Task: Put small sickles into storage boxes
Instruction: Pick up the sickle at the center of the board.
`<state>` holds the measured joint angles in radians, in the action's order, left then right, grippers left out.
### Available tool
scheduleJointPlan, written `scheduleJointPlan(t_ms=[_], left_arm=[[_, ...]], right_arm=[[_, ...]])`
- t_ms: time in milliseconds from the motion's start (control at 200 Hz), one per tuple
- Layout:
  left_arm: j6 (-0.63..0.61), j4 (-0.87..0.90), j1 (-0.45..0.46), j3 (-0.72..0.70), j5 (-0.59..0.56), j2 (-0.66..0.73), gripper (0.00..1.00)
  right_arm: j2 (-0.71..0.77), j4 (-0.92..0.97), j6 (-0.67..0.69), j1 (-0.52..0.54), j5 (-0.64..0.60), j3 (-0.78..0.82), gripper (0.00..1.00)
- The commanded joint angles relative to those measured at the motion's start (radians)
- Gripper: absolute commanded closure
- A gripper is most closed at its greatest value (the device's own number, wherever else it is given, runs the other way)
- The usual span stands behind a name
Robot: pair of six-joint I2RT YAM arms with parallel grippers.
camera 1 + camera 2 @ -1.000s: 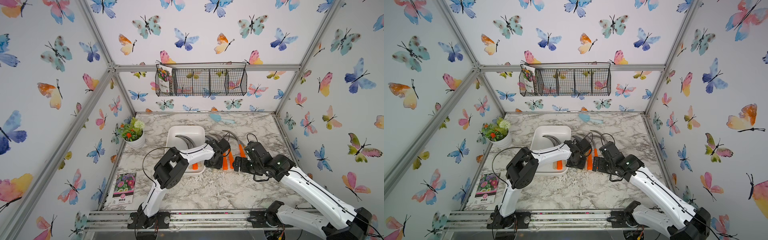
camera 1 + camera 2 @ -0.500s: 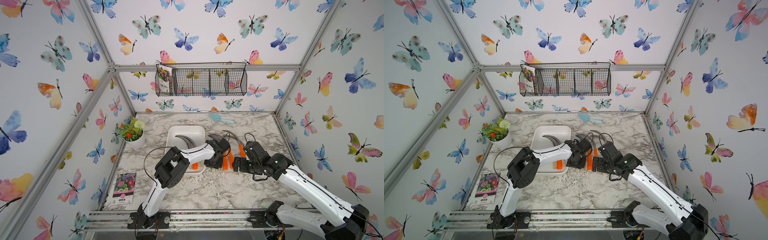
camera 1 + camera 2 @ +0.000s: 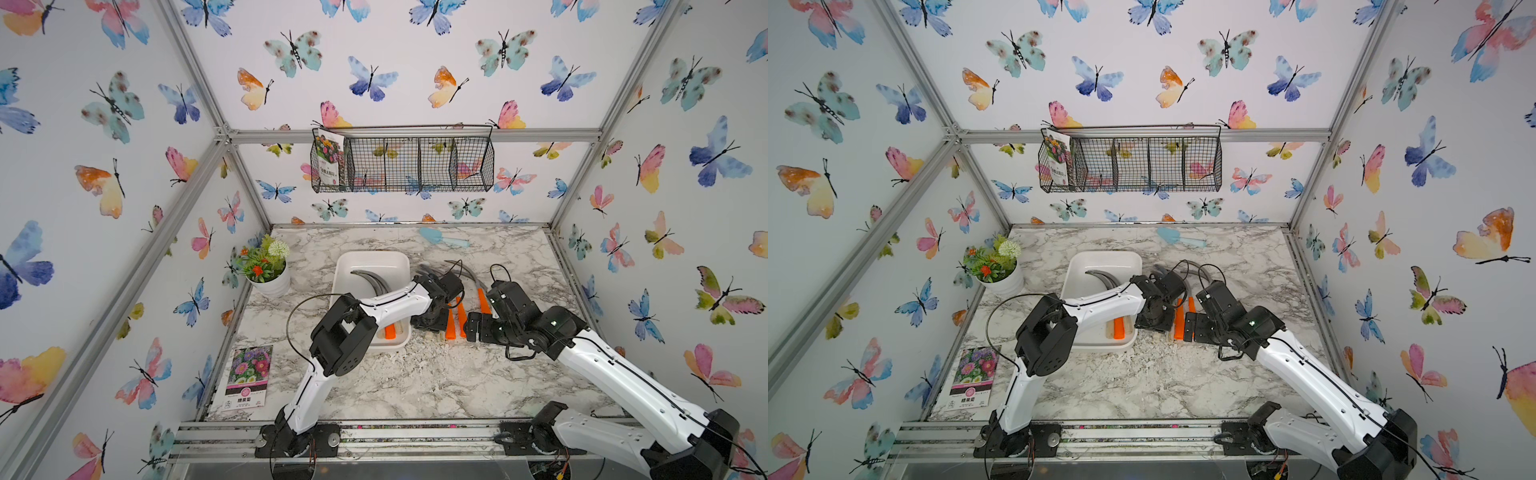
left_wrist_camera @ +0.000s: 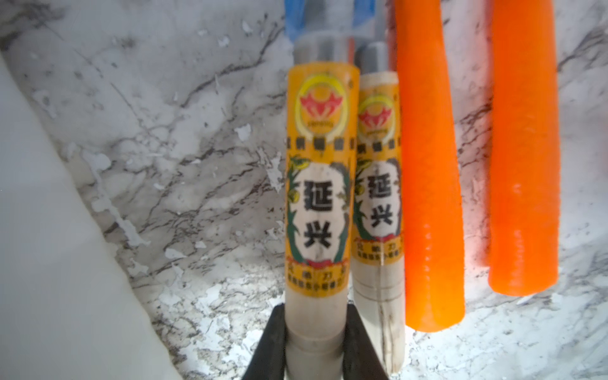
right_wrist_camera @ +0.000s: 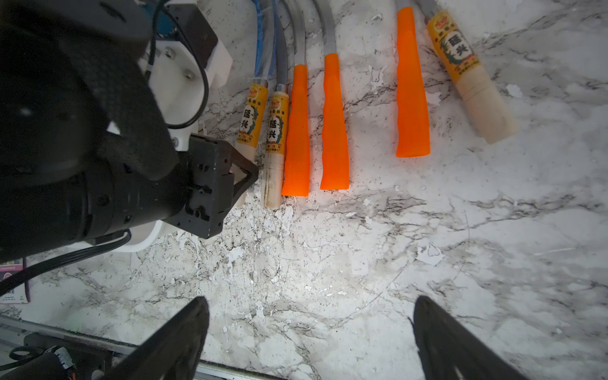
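Gripping the butt end of a pale wood-handled sickle with a gold-black label (image 4: 316, 197), the left tool (image 4: 314, 342) is clamping it low over the marble desk (image 5: 362, 263). In a top view this is happening at the centre of the frame, just right of the white shallow rectangular tray (image 3: 345, 266). A twin labelled sickle (image 4: 378, 197) is lying just beside it, then an orange-handled sickle (image 4: 427, 197). The right tool (image 5: 311, 302) is hovering wide open and empty. With the grip sitting so far back, the blade end is likely going to droop or twist. Its curve may also be snagging the closely bunched neighbouring blades and dragging them along.
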<state>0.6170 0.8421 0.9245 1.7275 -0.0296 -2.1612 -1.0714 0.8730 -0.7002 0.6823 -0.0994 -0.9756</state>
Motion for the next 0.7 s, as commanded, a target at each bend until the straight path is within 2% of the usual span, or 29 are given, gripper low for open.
scheduleJointPlan(t_ms=[0, 250, 696], left_arm=[[-0.002, 0.047, -0.001, 0.038, -0.033, 0.022, 1.00], [0.000, 0.073, -0.006, 0.085, -0.042, 0.051, 1.00], [0.000, 0.119, -0.027, 0.149, -0.069, 0.125, 1.00]], right_arm=[[-0.008, -0.018, 0.027, 0.005, -0.016, -0.039, 0.02], [-0.046, -0.042, 0.085, 0.005, -0.008, -0.105, 0.02], [-0.095, -0.163, 0.159, 0.005, 0.082, -0.167, 0.02]])
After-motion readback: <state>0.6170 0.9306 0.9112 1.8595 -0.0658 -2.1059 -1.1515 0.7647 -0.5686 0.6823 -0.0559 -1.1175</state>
